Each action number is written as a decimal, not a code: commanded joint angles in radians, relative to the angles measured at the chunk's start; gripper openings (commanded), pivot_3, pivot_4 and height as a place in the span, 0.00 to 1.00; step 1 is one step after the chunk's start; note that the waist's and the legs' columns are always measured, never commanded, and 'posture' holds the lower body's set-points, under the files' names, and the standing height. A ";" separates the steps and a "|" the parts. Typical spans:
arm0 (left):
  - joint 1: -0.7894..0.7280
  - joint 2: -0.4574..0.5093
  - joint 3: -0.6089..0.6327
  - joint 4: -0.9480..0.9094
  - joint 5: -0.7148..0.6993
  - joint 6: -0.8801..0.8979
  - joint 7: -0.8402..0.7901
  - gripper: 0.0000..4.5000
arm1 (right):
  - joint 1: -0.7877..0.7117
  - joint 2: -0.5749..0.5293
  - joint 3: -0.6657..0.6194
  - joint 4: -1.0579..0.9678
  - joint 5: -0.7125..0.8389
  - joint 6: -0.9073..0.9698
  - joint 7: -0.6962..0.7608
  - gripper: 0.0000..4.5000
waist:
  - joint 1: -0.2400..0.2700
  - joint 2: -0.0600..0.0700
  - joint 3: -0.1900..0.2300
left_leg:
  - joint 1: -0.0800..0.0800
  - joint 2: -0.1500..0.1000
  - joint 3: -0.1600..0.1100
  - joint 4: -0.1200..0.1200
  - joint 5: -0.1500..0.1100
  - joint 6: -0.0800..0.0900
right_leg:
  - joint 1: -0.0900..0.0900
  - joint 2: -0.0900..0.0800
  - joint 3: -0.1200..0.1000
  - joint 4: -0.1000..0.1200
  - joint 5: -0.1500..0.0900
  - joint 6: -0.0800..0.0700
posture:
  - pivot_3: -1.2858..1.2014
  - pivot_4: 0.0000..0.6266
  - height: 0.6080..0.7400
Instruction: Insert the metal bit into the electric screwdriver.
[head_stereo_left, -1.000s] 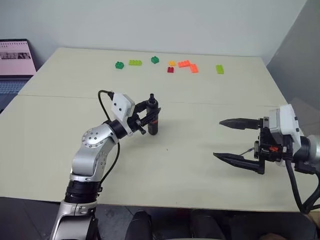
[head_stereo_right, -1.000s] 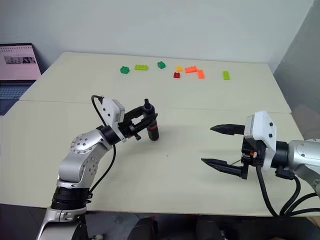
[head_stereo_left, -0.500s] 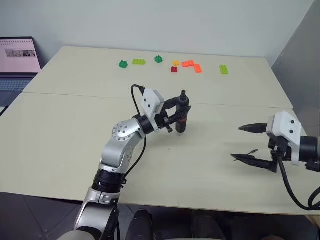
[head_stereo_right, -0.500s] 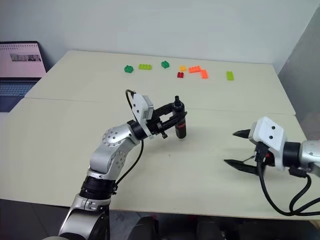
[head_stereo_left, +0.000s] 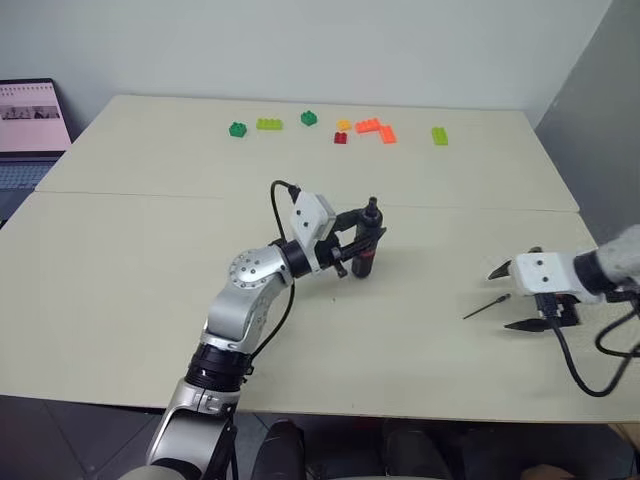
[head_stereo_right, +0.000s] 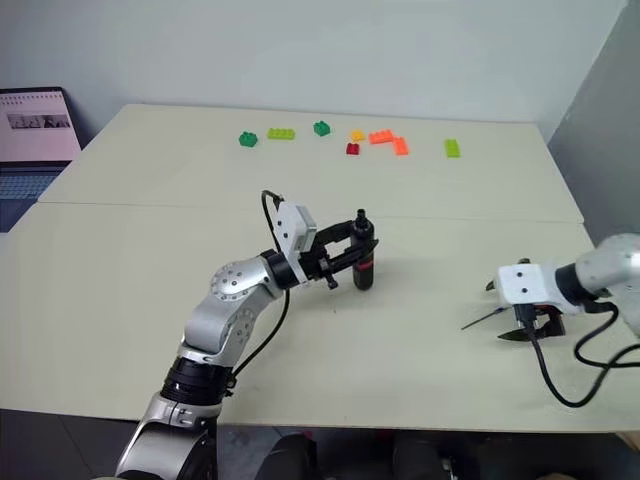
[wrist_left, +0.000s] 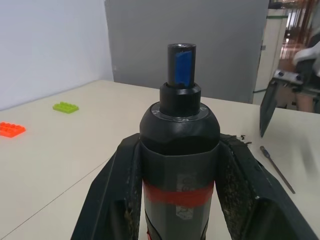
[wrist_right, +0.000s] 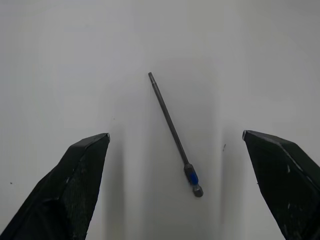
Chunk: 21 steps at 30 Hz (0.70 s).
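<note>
— Where's the metal bit (wrist_right: 172, 131)?
— Flat on the table (head_stereo_left: 130, 260), right of frame, between the right gripper's (wrist_right: 175, 185) spread fingers.
— And the left gripper (wrist_left: 175, 200)?
— Clamped on the upright electric screwdriver (wrist_left: 178, 150), centre frame.

Even bright light, soft shadows

bare table (head_stereo_left: 420, 260) around metal bit (wrist_right: 173, 131)

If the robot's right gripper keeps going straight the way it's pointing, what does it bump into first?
Probably the thin grey metal bit lying on the beige table: the right gripper points down, open, with the bit between its fingers. How far above it hangs is unclear.
</note>
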<state>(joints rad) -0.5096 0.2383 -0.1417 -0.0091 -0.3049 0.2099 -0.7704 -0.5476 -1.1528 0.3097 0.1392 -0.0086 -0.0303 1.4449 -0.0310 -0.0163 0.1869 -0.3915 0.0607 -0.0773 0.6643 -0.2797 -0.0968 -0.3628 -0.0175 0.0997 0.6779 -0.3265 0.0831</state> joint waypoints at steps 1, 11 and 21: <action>0.003 -0.003 0.010 -0.060 -0.003 -0.024 0.014 0.37 | -0.098 0.037 0.041 0.132 -0.074 -0.094 0.068 1.00 | 0.000 0.000 0.000 | 0.000 0.000 0.000 0.000 0.000 0.000 | 0.000 0.000 0.000 0.000 0.000 0.000 | 0.52 0.24 1.00; 0.022 0.005 0.014 -0.083 0.000 -0.021 0.033 0.37 | -0.196 0.115 0.101 0.348 -0.164 -0.259 0.098 1.00 | 0.001 0.001 0.000 | 0.000 -0.001 0.001 0.000 0.000 0.000 | 0.000 -0.002 0.000 0.000 0.000 0.000 | 0.52 0.24 1.00; 0.024 0.022 0.019 -0.087 0.000 -0.021 0.038 0.37 | -0.207 0.155 0.115 0.386 -0.209 -0.311 0.087 0.72 | -0.004 0.001 0.000 | 0.001 -0.001 0.001 0.000 0.000 0.000 | 0.002 -0.002 0.000 0.001 0.000 0.000 | 0.52 0.24 1.00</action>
<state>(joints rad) -0.4833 0.2562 -0.1406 -0.0404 -0.2995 0.2099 -0.7342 -0.7305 -1.0013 0.4175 0.5088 -0.1853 -0.3135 1.5129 -0.0352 -0.0157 0.1871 -0.3894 0.0598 -0.0767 0.6647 -0.2795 -0.0966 -0.3609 -0.0191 0.0998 0.6790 -0.3264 0.0830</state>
